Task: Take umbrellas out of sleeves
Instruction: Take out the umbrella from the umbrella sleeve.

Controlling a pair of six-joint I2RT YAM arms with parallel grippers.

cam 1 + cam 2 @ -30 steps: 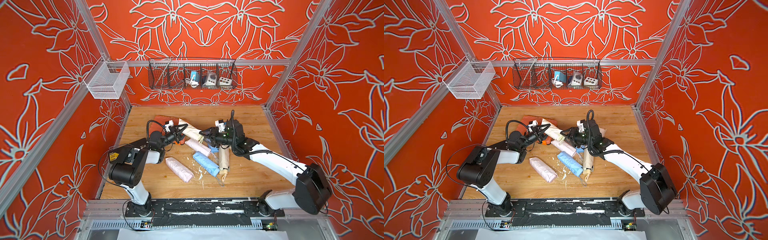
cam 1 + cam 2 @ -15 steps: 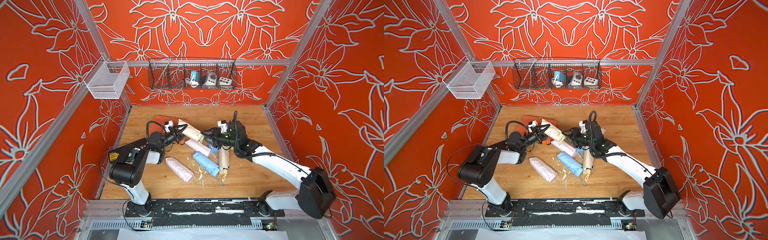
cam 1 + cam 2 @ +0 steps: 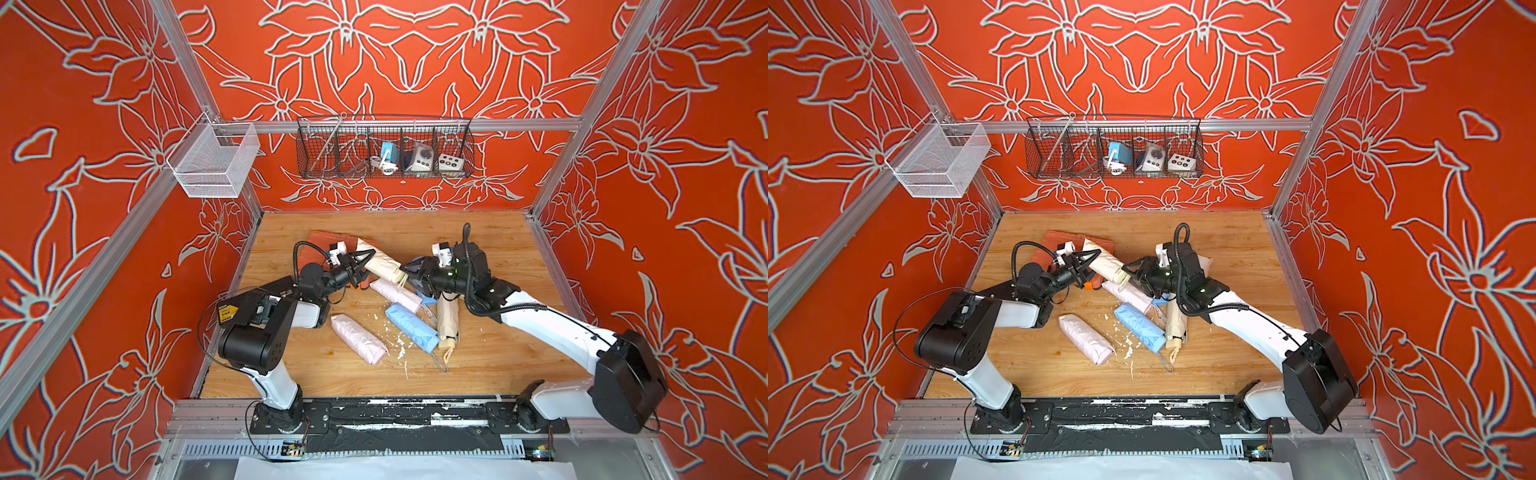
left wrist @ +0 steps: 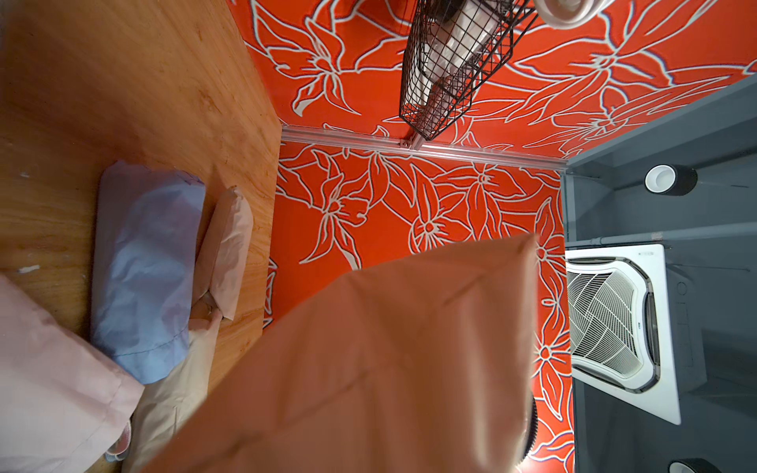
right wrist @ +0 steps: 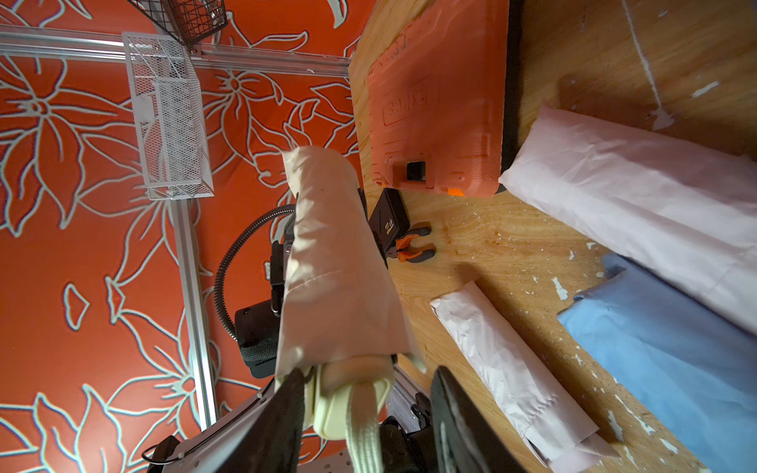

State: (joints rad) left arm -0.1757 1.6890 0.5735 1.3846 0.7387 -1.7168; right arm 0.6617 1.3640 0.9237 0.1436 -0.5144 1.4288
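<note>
A: Whereabouts of the sleeved one being worked?

B: Long cream fabric sleeve (image 3: 380, 259), umbrella inside, raised and tilted over a corner of the flat orange plastic tool case (image 3: 324, 243). Cannot tell whether touching the case.

A: Held how?

B: Pinched partway along by the left gripper (image 3: 360, 262), jaws pressed onto the cloth. Straddled at the end away from the case by the right gripper (image 5: 367, 379), jaws spread either side of the stubby cream handle (image 5: 352, 399) poking from the sleeve. One finger (image 5: 282, 409) against the handle, the other standing clear. Woven cream wrist loop (image 5: 362, 434) hanging down between.

A: And round about?

B: Just beside the case, flat on the wooden table (image 3: 498, 249), a pale pink sleeved roll (image 3: 395, 293). Farther from the case, a light blue roll (image 3: 411, 326) and a cream roll (image 3: 446, 316), lying against each other. Apart from those, another pale pink roll (image 3: 357, 338) on bare boards. White flecks scattered between.
</note>
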